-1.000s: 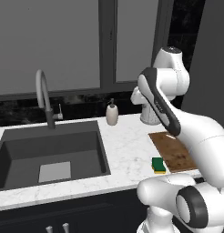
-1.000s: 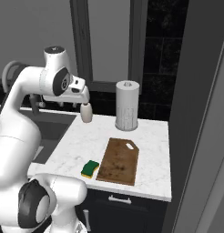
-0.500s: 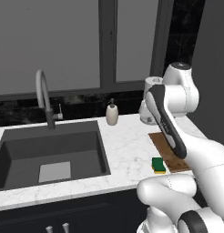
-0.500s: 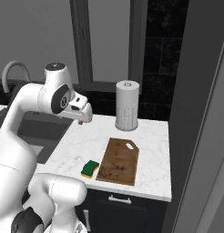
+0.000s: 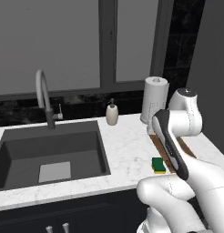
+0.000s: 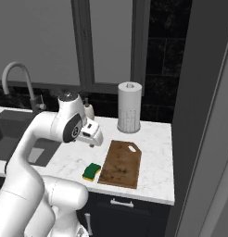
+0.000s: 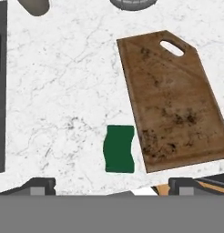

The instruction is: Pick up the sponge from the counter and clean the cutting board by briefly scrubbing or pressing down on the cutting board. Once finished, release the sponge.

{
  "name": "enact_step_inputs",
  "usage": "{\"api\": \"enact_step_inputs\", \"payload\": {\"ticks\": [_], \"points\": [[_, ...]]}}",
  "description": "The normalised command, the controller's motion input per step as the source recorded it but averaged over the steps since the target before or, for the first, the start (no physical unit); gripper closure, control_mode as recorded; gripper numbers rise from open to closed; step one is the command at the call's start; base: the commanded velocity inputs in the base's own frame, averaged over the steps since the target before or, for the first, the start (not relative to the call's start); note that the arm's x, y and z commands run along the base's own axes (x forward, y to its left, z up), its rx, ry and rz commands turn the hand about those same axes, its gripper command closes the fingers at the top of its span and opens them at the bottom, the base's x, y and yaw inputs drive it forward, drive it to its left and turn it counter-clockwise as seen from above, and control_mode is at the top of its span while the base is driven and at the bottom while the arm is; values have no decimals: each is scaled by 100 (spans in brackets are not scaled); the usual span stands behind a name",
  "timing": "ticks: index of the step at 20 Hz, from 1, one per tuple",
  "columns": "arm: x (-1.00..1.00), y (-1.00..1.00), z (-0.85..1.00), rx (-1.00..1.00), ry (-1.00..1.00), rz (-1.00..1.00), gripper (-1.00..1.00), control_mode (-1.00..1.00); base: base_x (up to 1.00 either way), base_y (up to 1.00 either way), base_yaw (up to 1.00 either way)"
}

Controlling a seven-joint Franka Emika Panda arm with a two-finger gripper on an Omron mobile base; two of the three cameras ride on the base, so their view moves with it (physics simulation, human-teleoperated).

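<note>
Marble counter (image 6: 155,159) under dark windows (image 6: 113,41)

**Sponge beside the board, arm above the counter**

The sponge (image 6: 91,171) lies at the counter's (image 6: 155,143) front edge, just beside the cutting board's (image 6: 120,163) left side. A paper towel roll (image 6: 129,107) stands near the back edge. The gripper (image 6: 91,144) hangs above the marble, apart from the sponge.
</note>
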Motion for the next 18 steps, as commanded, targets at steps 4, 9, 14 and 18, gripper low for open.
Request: {"api": "enact_step_inputs", "payload": {"ticks": [4,9,14,18], "points": [[0,-14,-64,0,0,0,-100,-100,0,0,0],[0,-1,-55,0,0,0,-100,-100,0,0,0],[0,0,-29,-1,0,0,-100,-100,0,0,0],[0,0,-19,0,0,0,-100,-100,0,0,0]]}}
